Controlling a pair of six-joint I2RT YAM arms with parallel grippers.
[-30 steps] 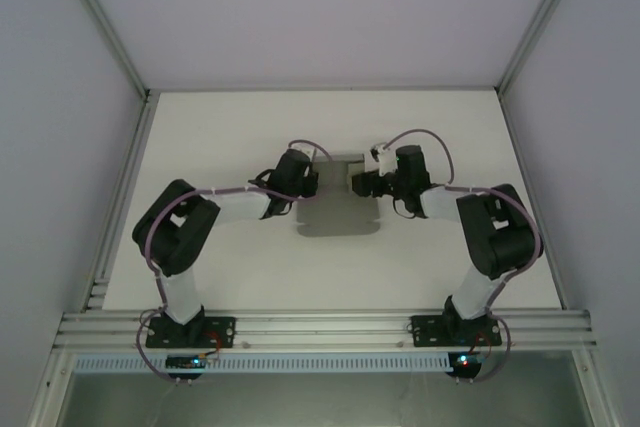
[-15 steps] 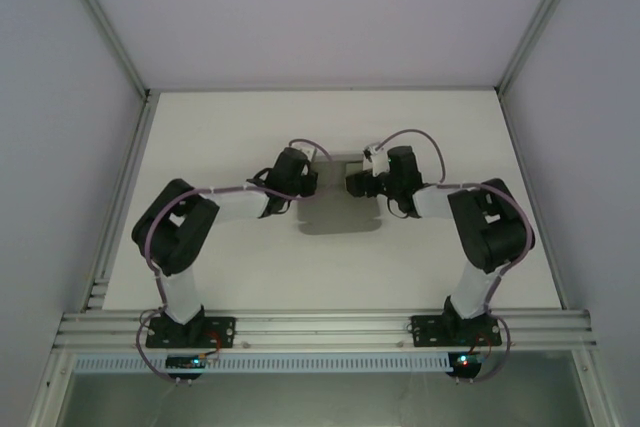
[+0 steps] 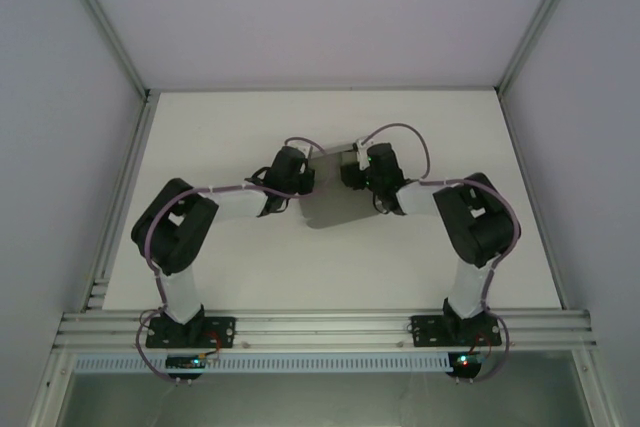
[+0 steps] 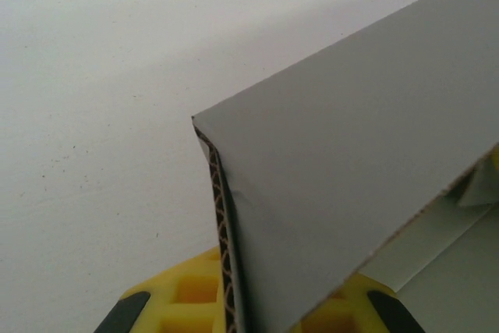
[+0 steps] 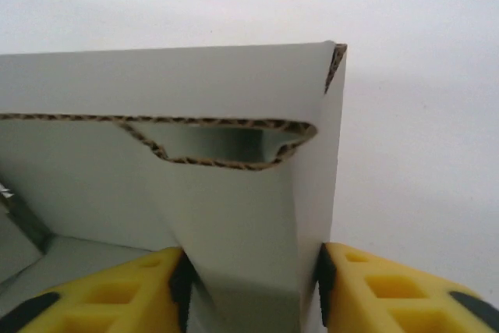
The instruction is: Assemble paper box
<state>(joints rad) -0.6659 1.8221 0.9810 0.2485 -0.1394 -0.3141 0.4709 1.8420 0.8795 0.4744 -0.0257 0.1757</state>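
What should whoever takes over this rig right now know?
Left end effector: shut on the edge of one card panel of the paper box.
Right end effector: closing on a folded wall with a cut-out slot, near a corner.
Box: middle of the table, held between the two arms.
Done: at least one wall is folded up and the inside floor shows.
Left: the remaining flaps and tabs. Whether any are locked cannot be told, so check before releasing.

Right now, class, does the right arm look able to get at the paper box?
Probably yes: the right gripper straddles an upright folded wall of the paper box, apparently closing on both faces, and nothing stands in its way.
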